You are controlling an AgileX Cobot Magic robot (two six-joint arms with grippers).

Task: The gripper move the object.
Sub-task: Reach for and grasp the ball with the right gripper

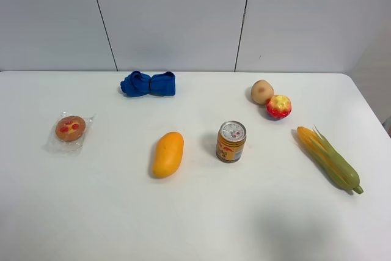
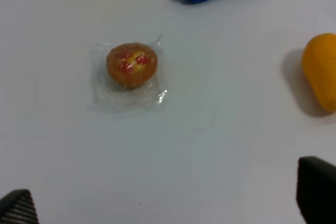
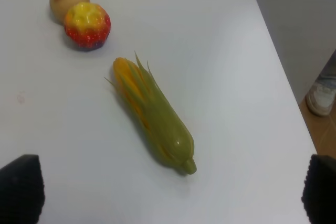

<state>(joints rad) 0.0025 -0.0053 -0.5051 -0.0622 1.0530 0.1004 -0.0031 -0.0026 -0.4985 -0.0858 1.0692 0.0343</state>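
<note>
The object, a small round red toy fruit with a yellow dimpled top (image 1: 278,106), sits on the white table at the back right and touches a plain tan round fruit (image 1: 262,91). It also shows in the right wrist view (image 3: 87,25), far ahead of my right gripper (image 3: 170,190). That gripper is open and empty, and only its black fingertips (image 3: 21,188) show at the frame corners. My left gripper (image 2: 167,203) is open and empty too, with its fingertips (image 2: 317,190) wide apart over bare table. Neither gripper shows in the exterior high view.
A toy corn cob (image 1: 328,158) lies right of the object, near the table's right edge. A yellow can (image 1: 231,142) stands mid-table beside an orange mango (image 1: 167,154). A blue cloth (image 1: 148,84) lies at the back. A wrapped pastry (image 1: 70,129) lies at the left.
</note>
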